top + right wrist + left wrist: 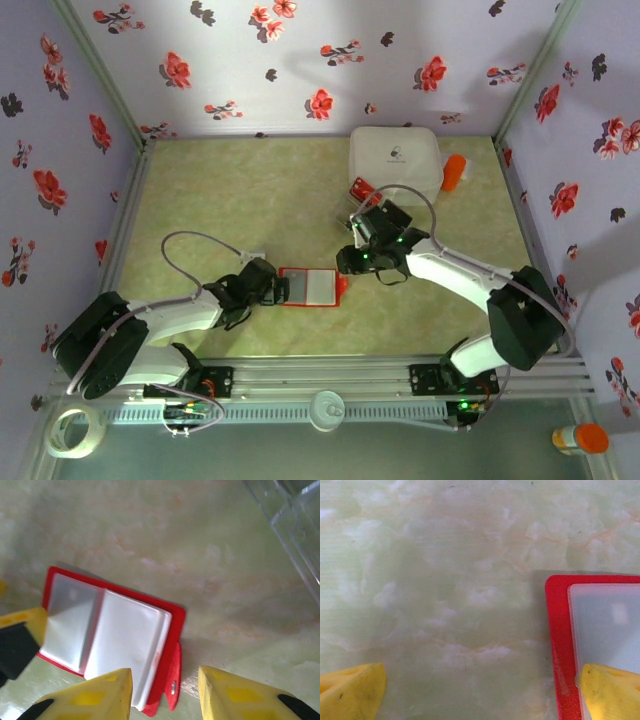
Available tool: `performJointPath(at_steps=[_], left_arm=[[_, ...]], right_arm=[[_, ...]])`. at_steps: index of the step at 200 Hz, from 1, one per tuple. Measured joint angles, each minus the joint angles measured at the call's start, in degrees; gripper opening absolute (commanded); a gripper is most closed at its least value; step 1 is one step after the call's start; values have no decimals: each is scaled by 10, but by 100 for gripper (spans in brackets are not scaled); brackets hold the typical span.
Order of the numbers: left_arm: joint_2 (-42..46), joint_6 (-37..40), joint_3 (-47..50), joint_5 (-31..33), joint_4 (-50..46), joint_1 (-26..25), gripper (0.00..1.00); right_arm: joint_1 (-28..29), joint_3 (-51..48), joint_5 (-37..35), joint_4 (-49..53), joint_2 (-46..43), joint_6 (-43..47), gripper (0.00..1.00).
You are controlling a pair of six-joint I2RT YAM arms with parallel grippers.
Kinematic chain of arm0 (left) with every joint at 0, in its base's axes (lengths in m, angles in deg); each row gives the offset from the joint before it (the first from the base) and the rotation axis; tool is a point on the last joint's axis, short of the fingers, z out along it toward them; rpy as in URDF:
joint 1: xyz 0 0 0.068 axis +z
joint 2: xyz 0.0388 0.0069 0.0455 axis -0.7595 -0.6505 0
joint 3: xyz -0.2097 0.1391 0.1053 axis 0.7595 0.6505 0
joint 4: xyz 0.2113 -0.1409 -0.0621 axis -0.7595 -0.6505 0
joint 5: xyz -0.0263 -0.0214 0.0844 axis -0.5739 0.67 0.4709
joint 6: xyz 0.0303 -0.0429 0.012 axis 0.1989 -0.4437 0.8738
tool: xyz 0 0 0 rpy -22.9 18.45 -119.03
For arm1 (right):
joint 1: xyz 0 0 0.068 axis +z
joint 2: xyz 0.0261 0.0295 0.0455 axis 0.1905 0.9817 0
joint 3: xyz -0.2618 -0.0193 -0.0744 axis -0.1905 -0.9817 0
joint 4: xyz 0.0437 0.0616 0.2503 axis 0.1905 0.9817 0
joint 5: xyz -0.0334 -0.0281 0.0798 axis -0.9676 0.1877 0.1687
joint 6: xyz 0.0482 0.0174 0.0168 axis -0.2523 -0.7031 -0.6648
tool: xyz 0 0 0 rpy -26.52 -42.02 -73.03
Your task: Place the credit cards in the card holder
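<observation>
The card holder [312, 287] lies open and flat near the middle of the green table [230, 190] when seen from the top. The left gripper [278, 286] is at its left edge. The right gripper [352, 268] is just above its right edge. One red credit card [360, 190] lies farther back, right by the near left corner of the white box [395, 158]. There is lots of bare table behind the holder and off to the left, all the way to the walls.

From the left wrist, the left gripper [480, 695] is spread wide and holds nothing. Its right fingertip [612, 692] sits over the pale pocket, next to the red edge of the card holder [560, 630]. The other fingertip is over bare table, and the room ahead is bare too.

From the right wrist, the card holder [125, 635] lies slanted, pale pockets up, with a red rim around them. The right gripper [165, 695] has its jaws a little apart and holds nothing. The holder's red strap [172, 677] pokes into the gap between them. One yellow finger [22, 622] of the left gripper is at the holder's far end. A clear tray [295, 525] shows its corner at the top right, well apart from the holder, with bare table between.
</observation>
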Motion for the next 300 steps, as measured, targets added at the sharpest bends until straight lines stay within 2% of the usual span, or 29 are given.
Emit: performJointPath(at_steps=[32,69,92,124,214,300], left_arm=[[0,0,0,2,0,0,100],[0,-2,0,2,1,0,100],[0,-3,1,3,2,0,100],[0,-3,3,4,5,0,100],[6,-3,8,4,8,-2,100],[42,-5,8,4,-18,-2,100]], right_arm=[[0,2,9,-3,-2,-19,31],[12,0,33,-51,11,-61,15],[40,1,40,-85,47,-81,6],[75,19,42,-114,115,-107,1],[101,55,59,-206,225,-166,0],[106,58,65,-226,249,-180,0]])
